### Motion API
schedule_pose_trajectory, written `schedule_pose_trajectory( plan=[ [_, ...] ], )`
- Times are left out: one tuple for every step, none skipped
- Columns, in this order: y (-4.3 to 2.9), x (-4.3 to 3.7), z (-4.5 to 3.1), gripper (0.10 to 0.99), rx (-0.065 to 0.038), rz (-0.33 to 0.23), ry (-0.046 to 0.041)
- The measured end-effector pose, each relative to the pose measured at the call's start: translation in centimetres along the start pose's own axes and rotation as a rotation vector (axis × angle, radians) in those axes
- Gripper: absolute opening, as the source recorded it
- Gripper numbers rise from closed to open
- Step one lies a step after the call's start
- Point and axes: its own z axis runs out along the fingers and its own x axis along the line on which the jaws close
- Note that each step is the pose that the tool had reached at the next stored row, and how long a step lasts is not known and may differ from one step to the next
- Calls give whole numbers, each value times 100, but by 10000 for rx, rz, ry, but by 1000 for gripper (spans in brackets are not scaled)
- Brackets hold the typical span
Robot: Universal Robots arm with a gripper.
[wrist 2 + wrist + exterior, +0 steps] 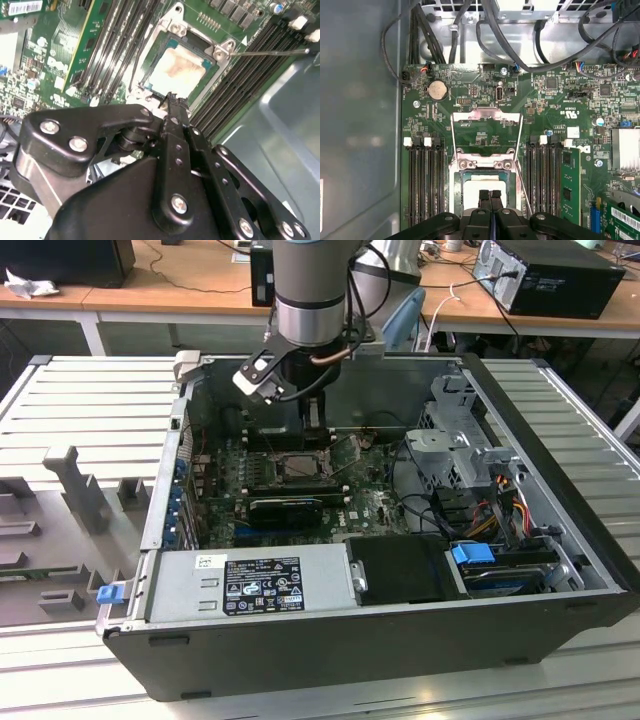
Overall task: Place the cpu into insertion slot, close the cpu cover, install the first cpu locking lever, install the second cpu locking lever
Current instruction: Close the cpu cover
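The cpu (475, 186) lies pale and flat in the insertion slot (456, 192) on the green board. In the second wrist view the cpu (182, 72) shows a beige stain, with the slot's metal rim (220, 50) around it. The cpu cover (486, 115), a silvery frame with a cut-out centre, stands swung open beyond the slot. My gripper (490, 196) hovers over the near edge of the cpu, shut with nothing between its fingers (172, 107). A thin locking lever (521, 186) sticks up loose beside the slot. In the exterior view my arm (310, 300) reaches down over the slot (300, 465).
Rows of black memory slots (424, 185) flank the socket on both sides. Cables (530, 45) hang along the case's far wall. A power supply (250, 585) and a drive cage (465, 455) stand inside the open case. A grey case wall (360, 120) is close alongside.
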Motion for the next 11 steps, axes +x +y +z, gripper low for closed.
schedule_pose_trajectory(
  plan=[
    [17,0,1,106,0,1,0],
    [31,0,1,106,0,-1,0],
    [34,0,2,106,1,-2,0],
    [35,0,0,106,1,-1,-1],
    [36,1,-20,106,1,0,-1],
    [38,1,-53,106,1,-1,-2],
    [39,2,-65,106,1,0,-2],
    [39,2,-74,106,1,-1,-2],
    [40,2,-76,106,0,0,1],
    [47,2,-75,106,0,-1,2],
    [64,2,-75,106,1,-1,0]
  ],
)
